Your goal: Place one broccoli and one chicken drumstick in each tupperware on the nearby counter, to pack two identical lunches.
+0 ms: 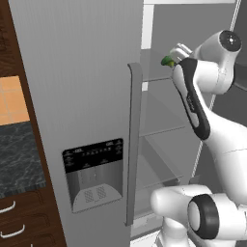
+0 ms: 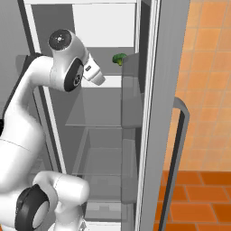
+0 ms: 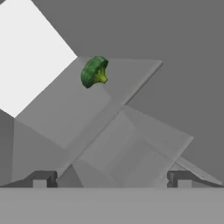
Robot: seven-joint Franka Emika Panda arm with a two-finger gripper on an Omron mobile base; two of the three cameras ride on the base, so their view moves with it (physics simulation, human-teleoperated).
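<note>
- The fridge (image 2: 103,135) stands open, and the arm reaches into its upper part; open air lies between the pincer (image 3: 111,177), jaws spread wide, and the broccoli (image 3: 94,71) on a glass shelf (image 3: 65,109) ahead.
- Nothing else lies on that shelf around the broccoli, so there is room on every side of it.
- The fridge's back wall stands some way behind the broccoli.
- In the right base view, the door bins (image 2: 131,90) jut in beside the broccoli and narrow the way on that side.
- The closed fridge door (image 1: 77,96) with its long handle (image 1: 132,144) blocks the way between the broccoli and the desk (image 1: 19,154).
</note>
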